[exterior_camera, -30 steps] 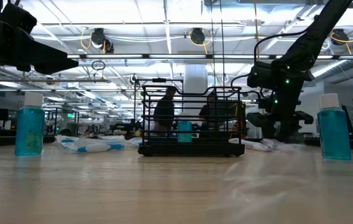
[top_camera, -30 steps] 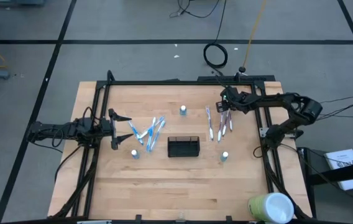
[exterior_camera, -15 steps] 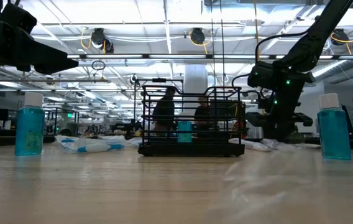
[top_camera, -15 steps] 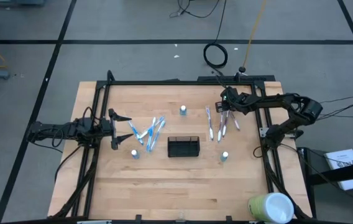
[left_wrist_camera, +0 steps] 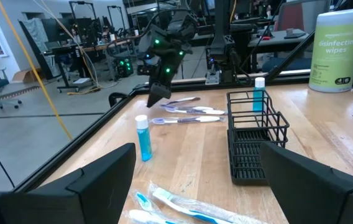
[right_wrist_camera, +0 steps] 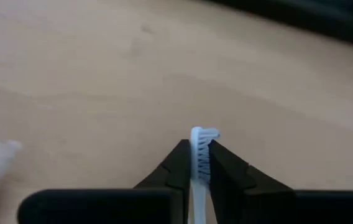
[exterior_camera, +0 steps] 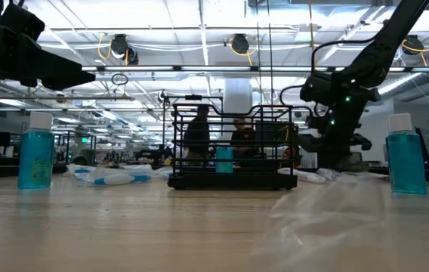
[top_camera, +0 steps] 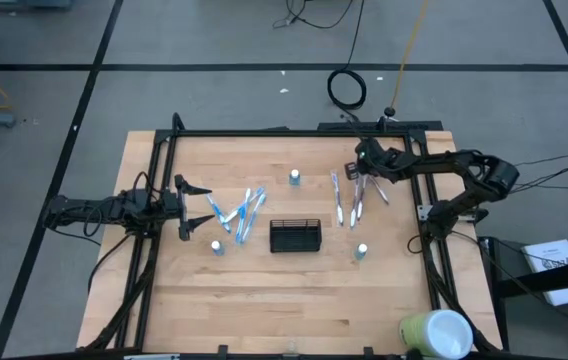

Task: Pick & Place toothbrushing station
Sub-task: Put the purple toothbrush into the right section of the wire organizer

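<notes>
The toothbrushing station (top_camera: 295,236), a small black wire holder, stands mid-table and also shows in the low view (exterior_camera: 233,147) and the left wrist view (left_wrist_camera: 254,146). To its far right lie white-and-purple toothbrushes (top_camera: 336,198). My right gripper (top_camera: 363,176) is down among them, shut on one toothbrush (top_camera: 376,190), as its wrist view shows (right_wrist_camera: 198,148). Blue toothbrushes (top_camera: 241,208) lie left of the holder. My left gripper (top_camera: 199,205) waits open at the table's left edge, fingers level (left_wrist_camera: 201,186). My right gripper pinches the toothbrush's bristle head (right_wrist_camera: 199,144) between its two fingers, the head's tip poking out past the fingertips (right_wrist_camera: 179,158). The white neck runs back along the fingers. They slant down from the table's far right. Whether the handle rests on the table is unclear.
Three small blue bottles stand around the holder (top_camera: 294,177), (top_camera: 217,246), (top_camera: 361,251). A black frame rail (top_camera: 294,132) runs along the table's far edge and sides. A wipes canister (top_camera: 434,333) sits at the near right corner.
My right gripper has stayed among the toothbrushes and its wrist has tipped a little. The handle end of the toothbrush by it has swung toward the table's right edge, while the two beside it lie as before.
</notes>
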`<state>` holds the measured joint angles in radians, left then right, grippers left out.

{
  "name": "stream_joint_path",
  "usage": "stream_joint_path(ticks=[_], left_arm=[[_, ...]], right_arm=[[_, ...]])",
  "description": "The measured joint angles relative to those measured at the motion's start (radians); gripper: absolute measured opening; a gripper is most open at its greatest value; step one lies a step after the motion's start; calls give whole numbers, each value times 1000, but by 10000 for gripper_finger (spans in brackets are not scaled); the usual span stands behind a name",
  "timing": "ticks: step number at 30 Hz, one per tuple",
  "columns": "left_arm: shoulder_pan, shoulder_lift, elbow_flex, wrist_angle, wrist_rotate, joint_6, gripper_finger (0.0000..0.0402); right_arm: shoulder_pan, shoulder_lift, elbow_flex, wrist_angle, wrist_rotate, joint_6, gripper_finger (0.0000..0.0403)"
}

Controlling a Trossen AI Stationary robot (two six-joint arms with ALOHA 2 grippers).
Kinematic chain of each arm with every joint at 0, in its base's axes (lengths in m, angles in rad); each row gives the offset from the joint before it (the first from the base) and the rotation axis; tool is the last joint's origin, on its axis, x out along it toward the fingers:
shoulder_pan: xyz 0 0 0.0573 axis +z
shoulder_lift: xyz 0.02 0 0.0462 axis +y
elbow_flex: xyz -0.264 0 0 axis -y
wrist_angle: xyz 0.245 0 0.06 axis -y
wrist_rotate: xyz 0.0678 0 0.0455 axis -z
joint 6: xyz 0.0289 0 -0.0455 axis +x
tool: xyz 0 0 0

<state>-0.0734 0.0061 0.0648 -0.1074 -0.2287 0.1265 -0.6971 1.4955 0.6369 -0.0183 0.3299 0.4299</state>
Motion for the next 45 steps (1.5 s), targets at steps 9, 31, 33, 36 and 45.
stream_joint_path(ticks=[9, 31, 33, 36, 45], left_arm=[[0, 0, 0, 0, 0, 0, 351], [0, 0, 0, 0, 0, 0, 351], [0, 0, 0, 0, 0, 0, 351], [0, 0, 0, 0, 0, 0, 351], [0, 0, 0, 0, 0, 0, 351]], right_arm=[[45, -39, 0, 234, -123, -44, 28], [427, -173, 2, 812, -309, -137, 22], [465, -175, 2, 868, -310, -145, 22], [524, -174, 2, 936, -310, -166, 22], [684, -171, 2, 1056, -309, -269, 21]])
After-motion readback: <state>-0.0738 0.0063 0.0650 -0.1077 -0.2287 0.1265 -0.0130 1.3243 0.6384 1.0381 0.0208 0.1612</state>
